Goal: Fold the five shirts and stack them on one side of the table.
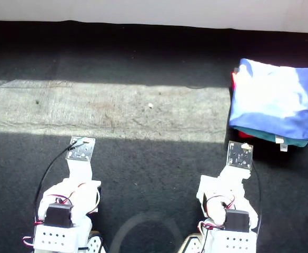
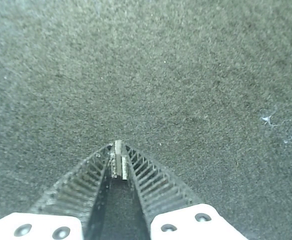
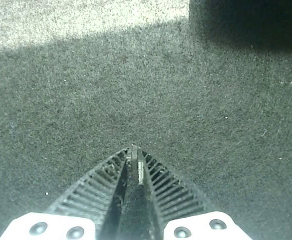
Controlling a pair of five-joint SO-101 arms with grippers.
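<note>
Left wrist view has the left gripper (image 2: 117, 155) clenched on nothing, well apart from the stack of folded shirts (image 1: 275, 105); the right gripper (image 3: 135, 155), also clenched and empty, hangs near the stack's front corner. Stacking looks done, so the sound move is probably to hold both arms off the stack, lest the blue top shirt (image 1: 269, 89) slide.

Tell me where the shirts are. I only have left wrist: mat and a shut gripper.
Observer: A folded stack sits at the right side of the table in the high view, blue shirt on top.
Operator: All five in it?
Observer: Cannot count them. Under the blue shirt, a teal one and a red edge show.
Operator: Right arm?
Observer: The right gripper is shut, holding nothing, over the mat.
</note>
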